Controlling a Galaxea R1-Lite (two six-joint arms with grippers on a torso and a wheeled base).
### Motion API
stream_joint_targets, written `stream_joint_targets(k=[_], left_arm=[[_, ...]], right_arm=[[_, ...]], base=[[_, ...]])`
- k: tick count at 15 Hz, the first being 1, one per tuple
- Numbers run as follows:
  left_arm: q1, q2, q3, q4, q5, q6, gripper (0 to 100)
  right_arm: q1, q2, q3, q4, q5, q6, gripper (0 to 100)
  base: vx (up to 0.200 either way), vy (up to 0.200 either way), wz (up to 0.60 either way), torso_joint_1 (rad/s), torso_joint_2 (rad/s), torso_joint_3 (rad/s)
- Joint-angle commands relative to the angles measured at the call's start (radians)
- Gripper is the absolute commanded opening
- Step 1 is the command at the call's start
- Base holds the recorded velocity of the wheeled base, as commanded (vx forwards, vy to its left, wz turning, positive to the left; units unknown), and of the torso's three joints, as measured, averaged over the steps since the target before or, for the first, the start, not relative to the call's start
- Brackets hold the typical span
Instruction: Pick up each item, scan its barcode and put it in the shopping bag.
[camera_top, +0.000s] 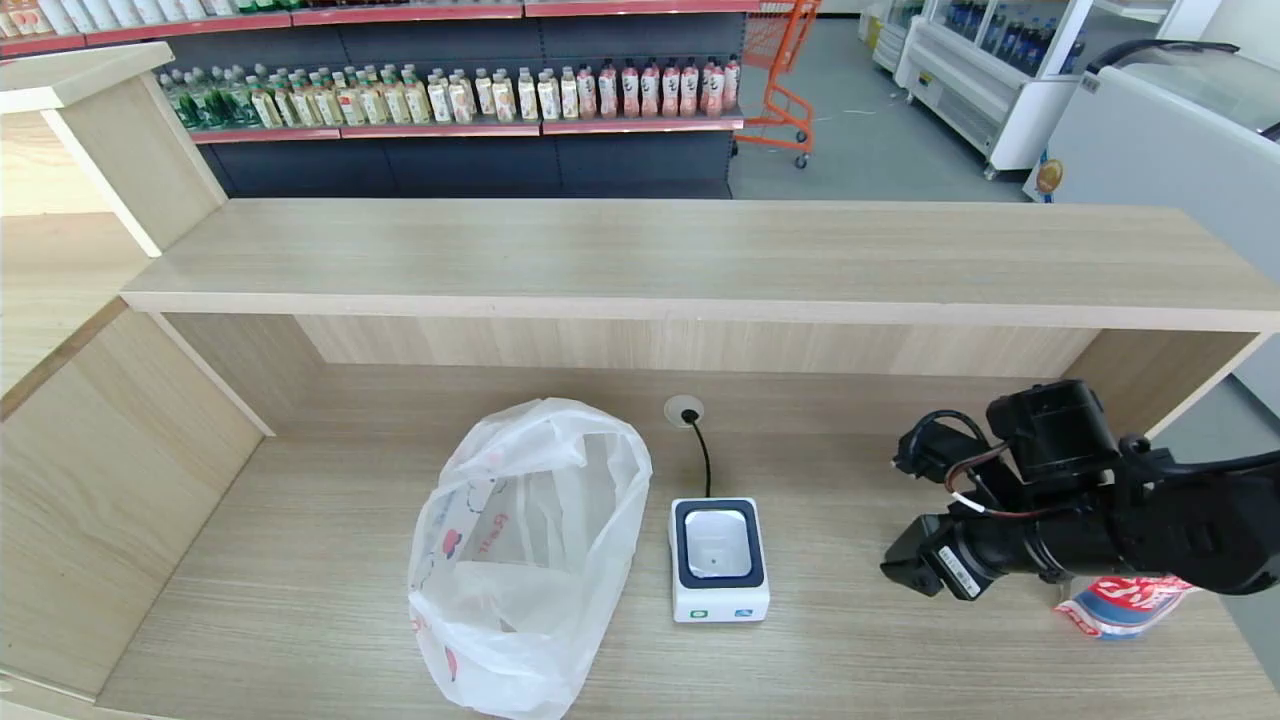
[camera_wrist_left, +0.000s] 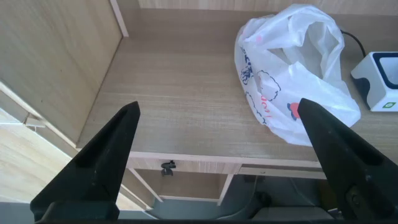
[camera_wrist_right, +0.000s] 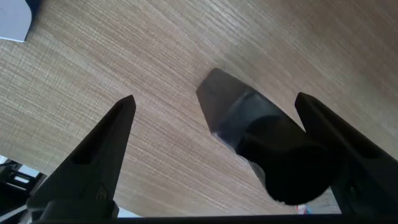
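Right gripper, low over the counter top, and left gripper (camera_wrist_left: 218, 104) both gape wide, empty; head view shows a packet (camera_top: 1125, 605) at the right front corner.

Snack packet (camera_top: 1125, 603), 3 o'clock of scanner (camera_top: 719, 560): mostly hidden beneath right arm (camera_top: 1150, 520). Shopping bag (camera_top: 520, 560): base cut by lower edge.

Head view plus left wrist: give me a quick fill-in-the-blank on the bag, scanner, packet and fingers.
1. The bag lies to the ____ of the scanner.
2. The left fingers are ____, with nothing between them.
3. The packet lies at the counter's ____ end.
Missing words: left; open; right.
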Motion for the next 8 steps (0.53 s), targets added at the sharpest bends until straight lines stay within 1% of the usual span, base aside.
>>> stream_joint_targets(k=[1,3,5,8], left_arm=[[-0.001,0.000,0.000,0.000,0.000,0.000,100],[0.001,0.000,0.000,0.000,0.000,0.000,100],[-0.001,0.000,0.000,0.000,0.000,0.000,100],[-0.001,0.000,0.000,0.000,0.000,0.000,100]], right_arm=[[0.022,0.069,-0.007,-0.036,0.000,-0.031,100],[0.019,0.101,-0.004,-0.105,-0.001,-0.069,100],[0.016,0.115,-0.009,-0.123,-0.024,-0.083,100],[0.014,0.129,-0.007,-0.141,-0.024,-0.083,100]], base=[[0.000,0.000,0.00,0.000,0.00,0.000],[0.000,0.000,0.00,0.000,0.00,0.000],[0.000,0.000,0.00,0.000,0.00,0.000],[0.000,0.000,0.00,0.000,0.00,0.000]])
